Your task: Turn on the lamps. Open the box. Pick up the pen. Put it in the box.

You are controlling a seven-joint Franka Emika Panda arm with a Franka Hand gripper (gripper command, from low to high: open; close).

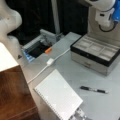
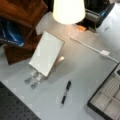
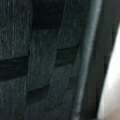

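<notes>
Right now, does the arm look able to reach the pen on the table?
Probably yes. The pen lies alone on the bare table, apart from the open box and the white panel, with nothing over it. The arm hangs above the box; its claw is in view at the edge of one front view.

Open table round the pen, clutter at the edges

We see bare table (image 1: 72, 75) on all sides of the pen (image 1: 94, 89); the open box (image 1: 96, 53) stands well apart toward a front view's top, the white dotted panel (image 1: 58, 96) near its left, and the white cable (image 1: 47, 65) runs beyond that panel.
</notes>
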